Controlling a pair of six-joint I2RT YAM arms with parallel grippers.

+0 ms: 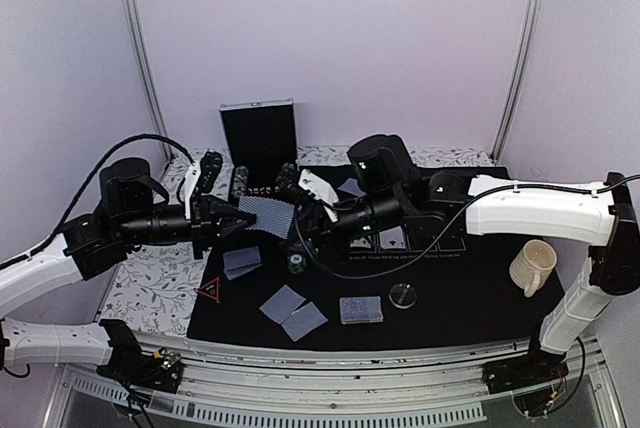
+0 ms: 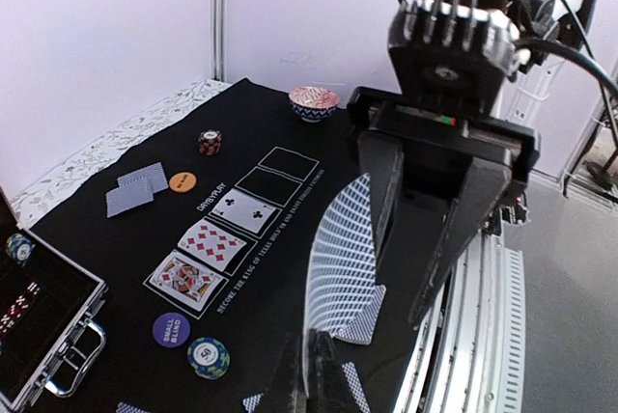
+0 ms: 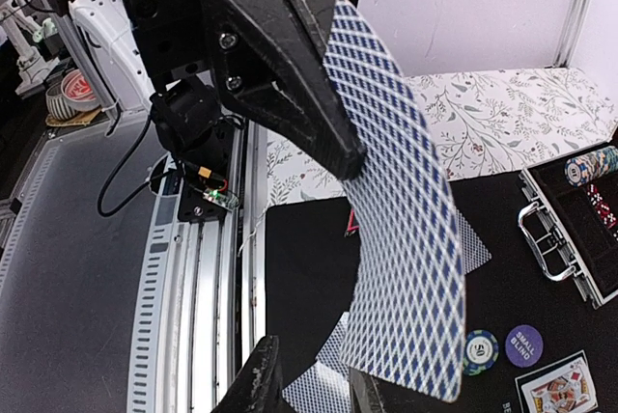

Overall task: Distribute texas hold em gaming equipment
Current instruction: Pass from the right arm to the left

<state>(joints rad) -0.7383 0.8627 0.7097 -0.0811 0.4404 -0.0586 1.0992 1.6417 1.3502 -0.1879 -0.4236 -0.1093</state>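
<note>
My left gripper (image 1: 243, 219) is shut on one edge of a grey-blue-backed playing card (image 1: 268, 216), held above the black mat's left part. In the left wrist view the card (image 2: 340, 249) stands curved from my pinched fingertips (image 2: 311, 379). My right gripper (image 1: 300, 223) faces it, open, its fingers (image 2: 388, 191) beside the card's far edge; I cannot tell if the card is between them. In the right wrist view the card (image 3: 401, 201) fills the middle above my open gripper (image 3: 311, 389). A green chip (image 1: 296, 263), red triangle marker (image 1: 209, 291) and clear disc (image 1: 403, 295) lie on the mat.
Face-down cards lie at the mat's front (image 1: 282, 303) (image 1: 361, 309) and left (image 1: 242, 261). Three face-up cards (image 2: 208, 244) fill printed rectangles. An open chip case (image 1: 258, 138) stands at the back, a cream mug (image 1: 532, 266) at the right, a bowl (image 2: 314, 102) farther off.
</note>
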